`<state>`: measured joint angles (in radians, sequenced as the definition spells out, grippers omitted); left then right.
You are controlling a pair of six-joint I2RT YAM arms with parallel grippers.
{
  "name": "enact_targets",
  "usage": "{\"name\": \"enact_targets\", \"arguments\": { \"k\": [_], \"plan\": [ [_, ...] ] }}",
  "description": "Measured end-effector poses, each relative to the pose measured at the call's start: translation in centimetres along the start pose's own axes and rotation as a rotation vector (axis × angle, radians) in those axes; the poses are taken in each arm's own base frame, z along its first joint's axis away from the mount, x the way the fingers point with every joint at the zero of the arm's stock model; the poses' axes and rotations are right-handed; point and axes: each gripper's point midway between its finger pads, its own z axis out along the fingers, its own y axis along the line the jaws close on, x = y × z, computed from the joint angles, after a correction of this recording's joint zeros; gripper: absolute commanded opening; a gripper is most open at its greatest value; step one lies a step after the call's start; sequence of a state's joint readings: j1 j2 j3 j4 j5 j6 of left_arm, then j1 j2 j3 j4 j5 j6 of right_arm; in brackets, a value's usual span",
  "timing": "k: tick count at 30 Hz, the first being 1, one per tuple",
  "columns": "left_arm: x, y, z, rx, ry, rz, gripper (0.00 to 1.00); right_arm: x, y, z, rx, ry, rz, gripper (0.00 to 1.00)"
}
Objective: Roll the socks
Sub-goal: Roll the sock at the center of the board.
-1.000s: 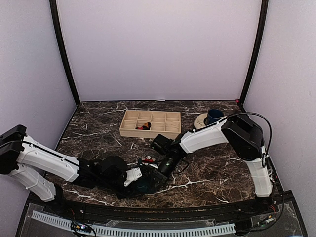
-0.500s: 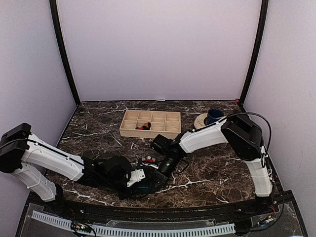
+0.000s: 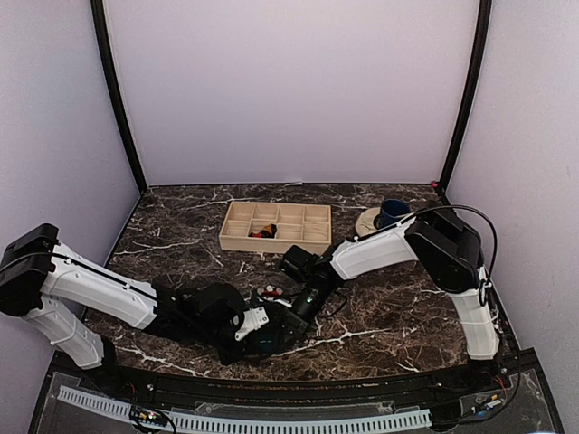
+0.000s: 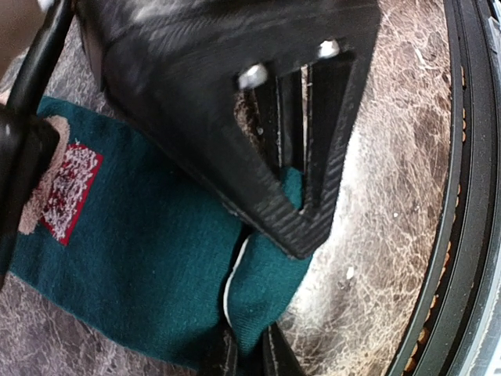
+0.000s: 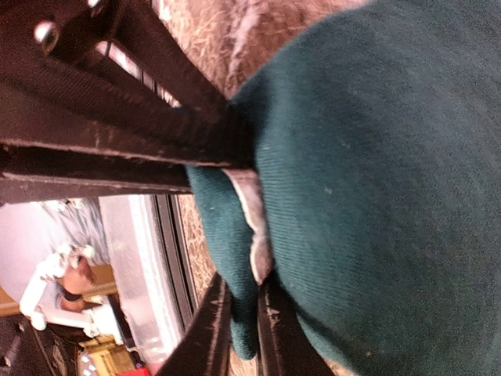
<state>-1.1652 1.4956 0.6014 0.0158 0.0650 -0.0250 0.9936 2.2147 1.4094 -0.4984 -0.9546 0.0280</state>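
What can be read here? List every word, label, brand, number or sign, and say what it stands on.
No readable text in any view.
Red-and-white patch on the teal sock: a knitted pattern, no letters to make out.
Wooden compartment tray and blue cup: no markings show, and both are small in the top view.

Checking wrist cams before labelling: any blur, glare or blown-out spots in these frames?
Left wrist: teal sock knit fairly sharp, top-left corner soft. Right wrist: knit crisp, lower-left background blown out. Top external: evenly lit, no glare, sock barely discernible.
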Motion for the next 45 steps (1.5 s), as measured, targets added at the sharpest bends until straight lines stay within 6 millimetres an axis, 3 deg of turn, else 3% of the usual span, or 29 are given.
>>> {"name": "enact_targets", "arguments": {
  "k": [6,29,35,45],
  "plan": [
    [-0.1,-0.3,0.2,0.023,0.008,-0.055,0.12,0.1,0.0,-0.4,-0.038,-0.032,0.019,0.19],
    [0.5,0.0,-0.4,0.214,0.011,-0.278,0.12,0.4,-0.3,-2.3,-0.072,-0.162,0.043,0.23],
    [0.5,-0.9,-0.3,0.282,0.028,-0.305,0.12,1.1,-0.4,-3.6,-0.029,-0.226,0.048,0.22],
    [0.5,-0.8,-0.3,0.364,0.07,-0.399,0.12,0.5,-0.6,-6.0,0.145,-0.349,-0.049,0.21]
  ]
}}
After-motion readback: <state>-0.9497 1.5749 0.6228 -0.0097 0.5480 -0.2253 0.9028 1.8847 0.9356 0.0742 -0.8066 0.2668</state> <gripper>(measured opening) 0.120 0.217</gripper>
